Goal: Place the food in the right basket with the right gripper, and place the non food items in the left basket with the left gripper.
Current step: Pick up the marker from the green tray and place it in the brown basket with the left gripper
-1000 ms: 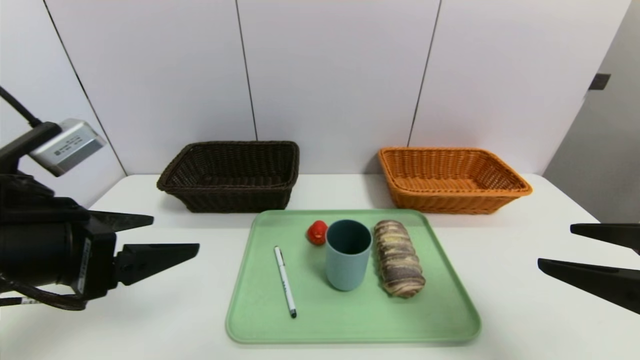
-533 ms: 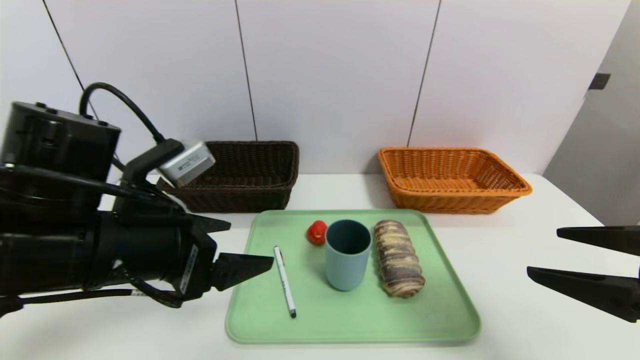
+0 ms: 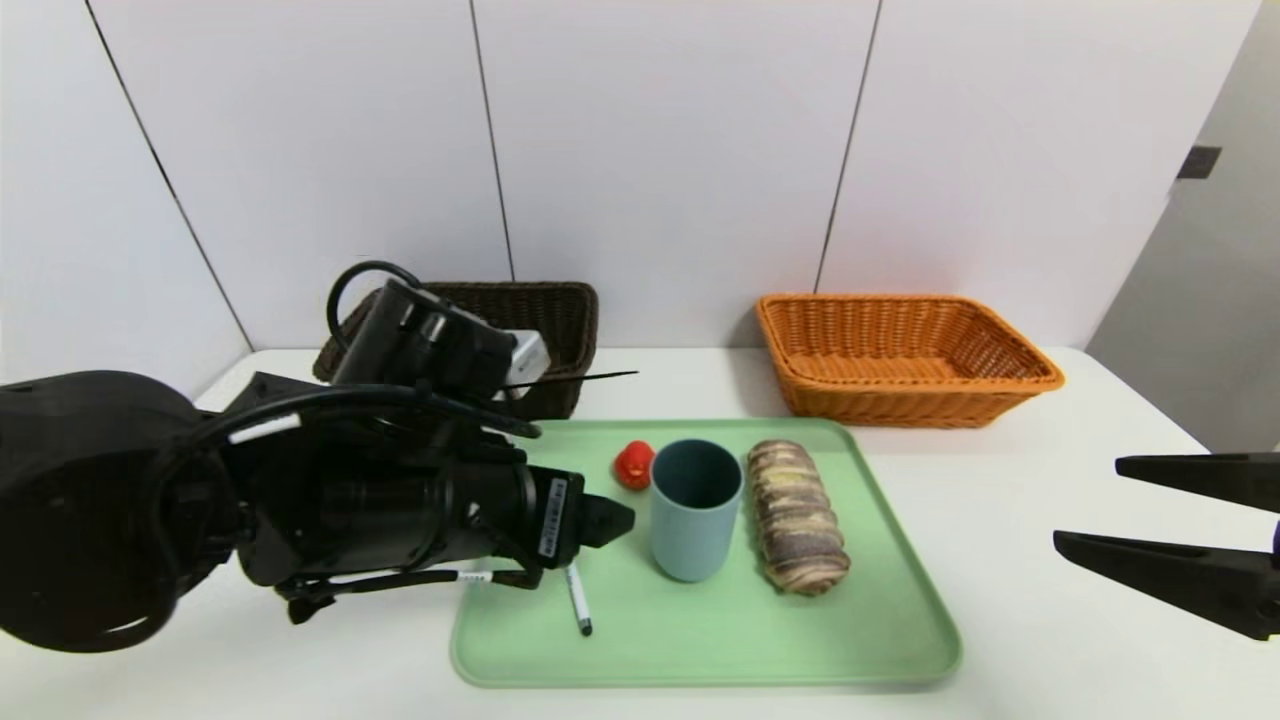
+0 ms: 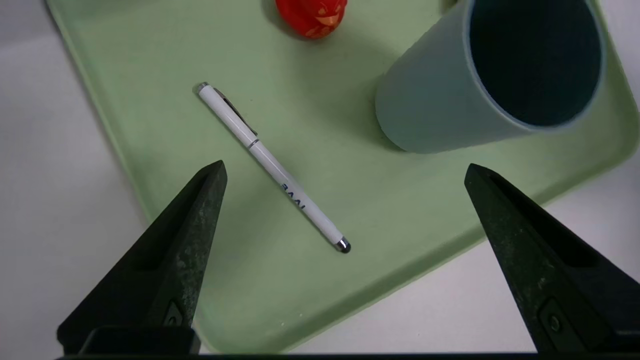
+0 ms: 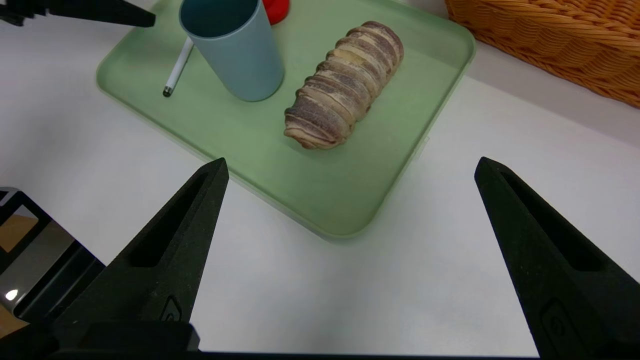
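Sorting has not produced a result yet: the dark brown basket (image 3: 560, 320) on the robot's left and the orange basket (image 3: 905, 355) on its right both look empty, though the left arm hides part of the brown one, so I cannot be sure of its near corner. All four items sit on the green tray (image 3: 700, 640): the white pen (image 4: 272, 165), the red toy (image 3: 634, 465), the blue cup (image 3: 695, 510) standing upright, and the striped bread roll (image 3: 797, 517) just beside the cup. The left pincer (image 4: 345, 172) hangs over the tray with its jaws spread wide and nothing between them, the pen lying below the gap, so the pen seems the first pick. The right pincer (image 5: 350, 165) waits spread and empty above the counter (image 3: 1040, 600) at the tray's right side, facing the bread. Everything is therefore left to do: pen, cup and probably the toy to the left, bread to the right. The counter is plain white and smooth; behind it stand pale wall panels with dark seams, and a grey wall to the right.
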Robot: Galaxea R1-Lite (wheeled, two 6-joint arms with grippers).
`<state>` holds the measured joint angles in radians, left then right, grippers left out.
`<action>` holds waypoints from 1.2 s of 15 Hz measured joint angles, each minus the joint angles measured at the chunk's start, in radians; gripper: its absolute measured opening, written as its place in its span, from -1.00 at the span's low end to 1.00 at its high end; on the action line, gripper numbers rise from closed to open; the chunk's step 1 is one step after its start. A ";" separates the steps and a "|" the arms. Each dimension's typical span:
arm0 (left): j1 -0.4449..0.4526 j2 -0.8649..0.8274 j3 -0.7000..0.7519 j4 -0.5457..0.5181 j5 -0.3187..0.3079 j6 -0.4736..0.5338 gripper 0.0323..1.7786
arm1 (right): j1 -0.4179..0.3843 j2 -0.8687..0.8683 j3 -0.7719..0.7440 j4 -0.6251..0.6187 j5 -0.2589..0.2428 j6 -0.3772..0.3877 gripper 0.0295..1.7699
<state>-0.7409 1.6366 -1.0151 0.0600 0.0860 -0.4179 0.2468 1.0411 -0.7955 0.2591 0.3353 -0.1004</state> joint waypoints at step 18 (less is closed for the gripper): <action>0.020 0.194 -0.257 0.334 0.170 -0.059 0.90 | -0.015 -0.005 0.020 -0.007 0.001 0.005 0.92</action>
<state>-0.7206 1.8311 -1.2719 0.3940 0.2560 -0.4770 0.2321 1.0357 -0.7755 0.2523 0.3362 -0.0955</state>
